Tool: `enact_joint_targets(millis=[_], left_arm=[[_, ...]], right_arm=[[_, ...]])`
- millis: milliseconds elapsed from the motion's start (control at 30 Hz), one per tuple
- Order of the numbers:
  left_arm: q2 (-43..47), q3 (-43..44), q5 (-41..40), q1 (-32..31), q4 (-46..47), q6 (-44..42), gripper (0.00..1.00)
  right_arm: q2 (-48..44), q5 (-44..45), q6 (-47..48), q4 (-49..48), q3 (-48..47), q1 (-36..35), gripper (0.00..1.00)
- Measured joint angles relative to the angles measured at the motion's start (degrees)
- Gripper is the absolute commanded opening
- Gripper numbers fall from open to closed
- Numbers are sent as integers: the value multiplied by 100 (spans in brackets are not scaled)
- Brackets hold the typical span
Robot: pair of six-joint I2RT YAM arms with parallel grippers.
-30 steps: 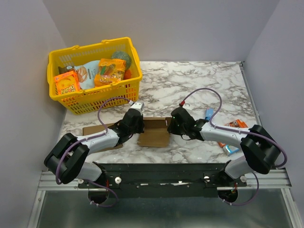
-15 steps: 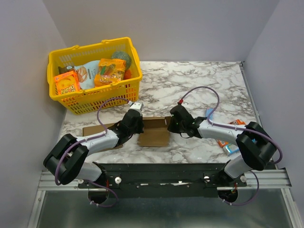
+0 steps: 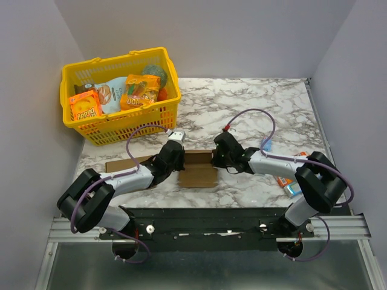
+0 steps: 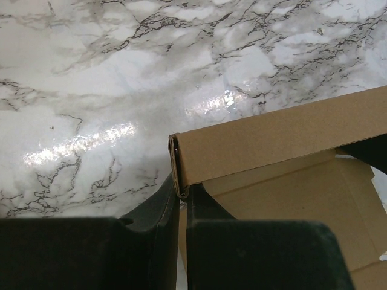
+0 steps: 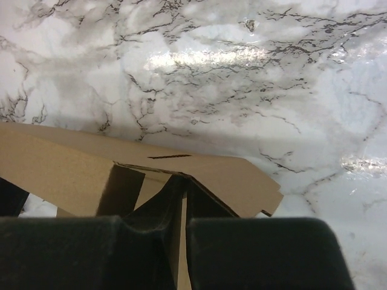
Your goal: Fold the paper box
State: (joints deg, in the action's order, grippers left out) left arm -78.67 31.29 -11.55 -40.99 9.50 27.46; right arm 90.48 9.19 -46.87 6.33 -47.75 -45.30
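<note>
In left claw (image 4: 182, 191), paper box (image 4: 284, 140)

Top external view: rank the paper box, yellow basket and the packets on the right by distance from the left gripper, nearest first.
1. paper box: front centre, pinched in the left gripper.
2. yellow basket: just behind the gripper, back left.
3. packets: far off on the right side.
</note>
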Motion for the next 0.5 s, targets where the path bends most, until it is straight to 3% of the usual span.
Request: enact_joint_targets(millis=[500], left_arm=[[-173,153,-321,-164,-39,-63,0]], right_arm=[[398,-26,28,-46,-179,-59,11]])
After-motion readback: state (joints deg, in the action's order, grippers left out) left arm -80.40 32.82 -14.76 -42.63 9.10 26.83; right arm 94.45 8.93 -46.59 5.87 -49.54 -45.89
